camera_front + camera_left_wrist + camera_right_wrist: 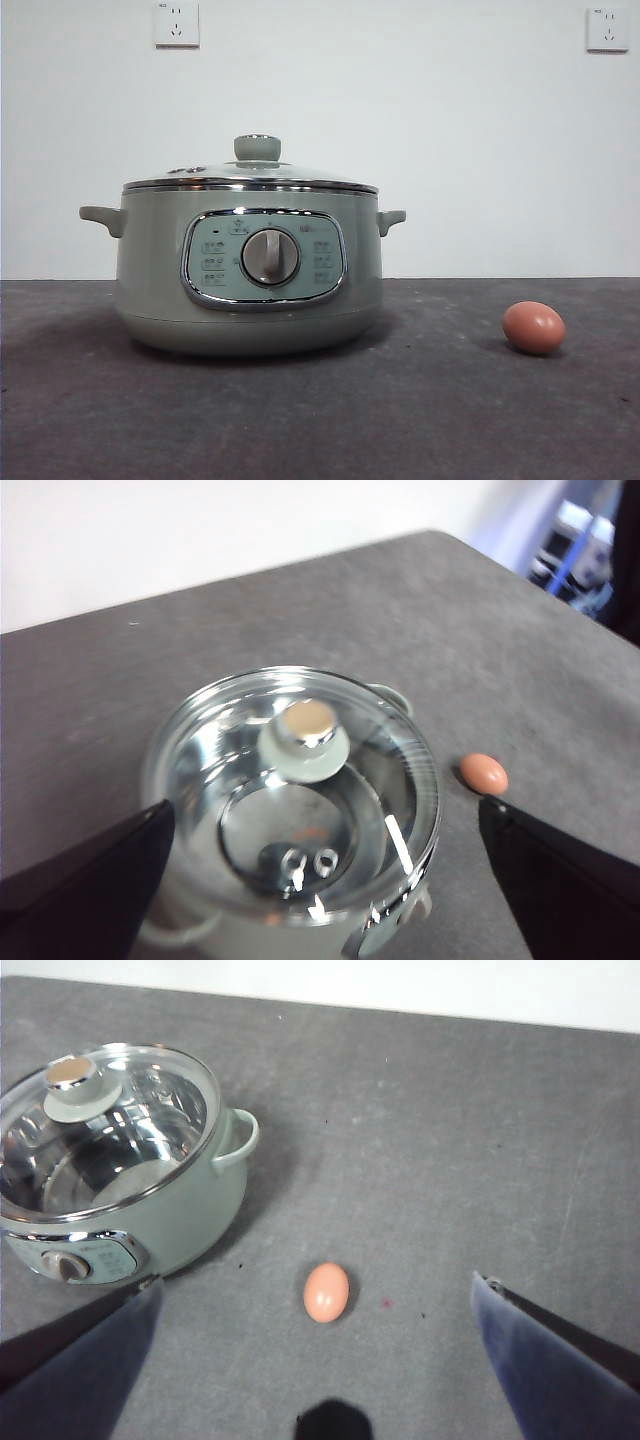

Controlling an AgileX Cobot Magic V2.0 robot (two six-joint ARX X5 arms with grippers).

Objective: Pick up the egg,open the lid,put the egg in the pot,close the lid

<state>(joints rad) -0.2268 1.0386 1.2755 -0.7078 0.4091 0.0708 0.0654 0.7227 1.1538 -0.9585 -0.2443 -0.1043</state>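
Nothing is done yet: your egg (533,327) lies on the table (420,420), glass lid (250,175) covers the pot (250,290); left gripper (320,880) and right gripper (320,1360) hover spread wide, empty.

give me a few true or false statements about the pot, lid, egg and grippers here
1. The lid sits closed on the pot. True.
2. The egg is already inside the pot. False: it lies on the table, apart from the pot on its handle side.
3. The left gripper hangs clear of the lid with its jaws wide open. True.
4. The right gripper is shut on the egg. False: it is open, above the table, and the egg lies untouched between its jaws' lines.
5. The lid's knob is red. False: it is sage green.
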